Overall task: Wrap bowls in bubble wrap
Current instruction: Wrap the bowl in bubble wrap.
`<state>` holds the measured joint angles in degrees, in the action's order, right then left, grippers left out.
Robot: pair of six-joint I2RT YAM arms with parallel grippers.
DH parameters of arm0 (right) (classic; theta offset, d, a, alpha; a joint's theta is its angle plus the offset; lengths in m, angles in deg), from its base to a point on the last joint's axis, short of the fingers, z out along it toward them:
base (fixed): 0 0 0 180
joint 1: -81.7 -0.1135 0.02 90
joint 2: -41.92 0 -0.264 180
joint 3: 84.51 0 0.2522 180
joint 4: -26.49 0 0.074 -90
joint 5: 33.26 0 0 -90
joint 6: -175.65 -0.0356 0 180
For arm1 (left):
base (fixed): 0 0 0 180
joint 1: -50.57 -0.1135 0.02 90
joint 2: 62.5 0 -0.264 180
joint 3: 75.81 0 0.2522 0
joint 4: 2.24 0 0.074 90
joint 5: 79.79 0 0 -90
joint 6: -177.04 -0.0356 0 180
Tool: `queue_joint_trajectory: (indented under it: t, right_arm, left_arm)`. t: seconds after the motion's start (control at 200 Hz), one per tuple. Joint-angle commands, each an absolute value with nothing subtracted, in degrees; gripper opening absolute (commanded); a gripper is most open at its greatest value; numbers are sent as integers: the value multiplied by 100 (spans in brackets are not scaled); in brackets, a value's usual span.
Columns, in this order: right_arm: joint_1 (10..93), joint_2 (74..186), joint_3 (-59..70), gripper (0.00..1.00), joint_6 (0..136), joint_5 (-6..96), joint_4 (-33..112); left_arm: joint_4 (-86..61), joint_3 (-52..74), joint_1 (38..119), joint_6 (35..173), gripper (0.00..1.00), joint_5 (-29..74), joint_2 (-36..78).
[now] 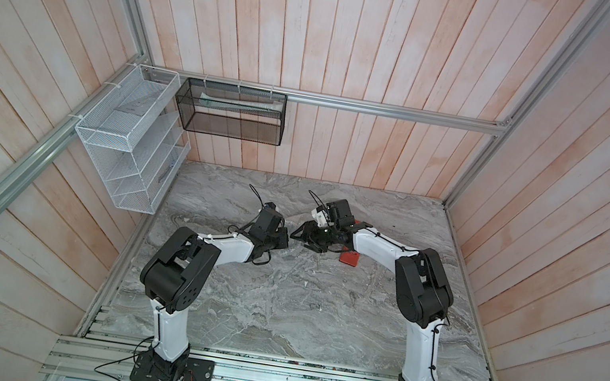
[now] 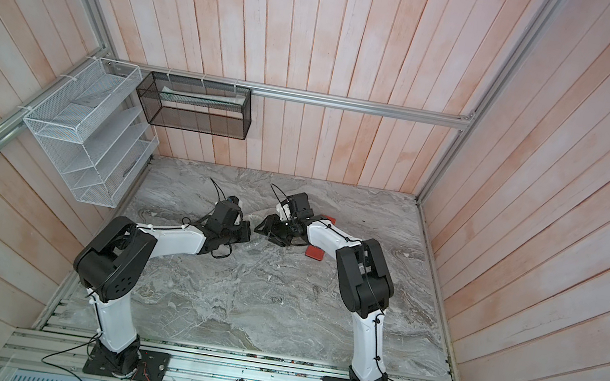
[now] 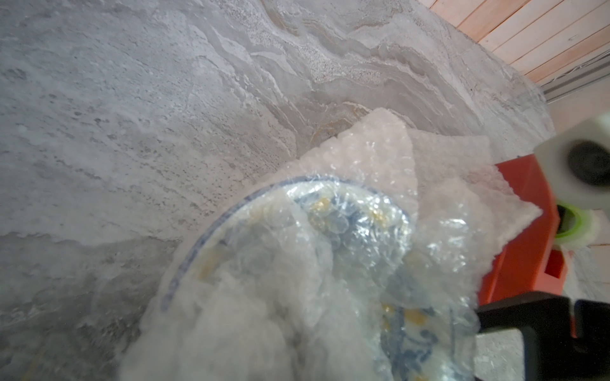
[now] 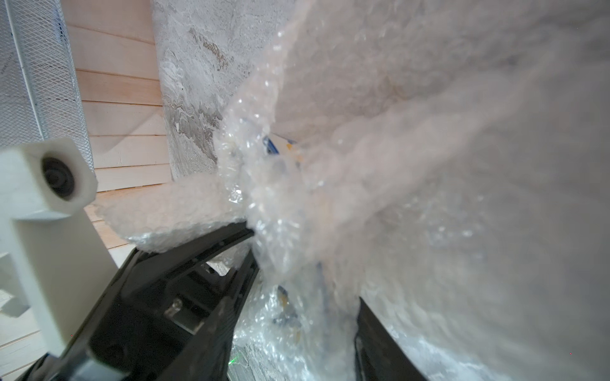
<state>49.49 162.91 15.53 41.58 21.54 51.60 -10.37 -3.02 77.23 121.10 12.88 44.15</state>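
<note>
Near the worktop (image 3: pixel 132 132) middle, between both arms, is the bowl (image 3: pixel 330 211), loosely covered by crumpled wrap (image 3: pixel 445 165), with a red dispenser (image 3: pixel 521 257) just beside it. Left claw (image 4: pixel 252 242) is clamped on a bunched fold of wrap. Right claw (image 1: pixel 305 240) has its jaws apart at the bundle's other side, wrap touching one finger.
</note>
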Motion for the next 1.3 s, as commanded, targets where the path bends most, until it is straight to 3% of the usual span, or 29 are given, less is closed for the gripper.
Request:
queue_joint_trajectory:
  t: [0.0, 0.38, 0.665, 0.945, 1.045, 1.24, 1.295]
  right_arm:
    - [4780, 16494, 1791, 57, 4204, 1968, 5057]
    - [4575, 16995, 2079, 49, 4221, 2197, 5183]
    - [4519, 17311, 2301, 12, 4451, 2628, 5582]
    - [4486, 17471, 2760, 1, 4658, 2907, 6102]
    - [4473, 17508, 2878, 0, 4680, 2905, 6235]
    - [4462, 17537, 3105, 0, 4697, 2956, 6445]
    - [4466, 17594, 3180, 0, 4706, 2949, 6507]
  left_arm:
    - [-1193, -167, 7869, 12129, 5, 1461, 4613]
    - [-1169, -5, 8054, 12201, 5, 1500, 4751]
    - [-1211, -42, 8048, 12184, 10, 1408, 4592]
    - [-1222, -357, 7698, 12140, 32, 1268, 3854]
    - [-1286, -434, 7580, 12009, 36, 1131, 3430]
    - [-1702, -713, 7443, 11876, 59, 600, 2536]
    - [-1819, -907, 7413, 11919, 61, 643, 2318]
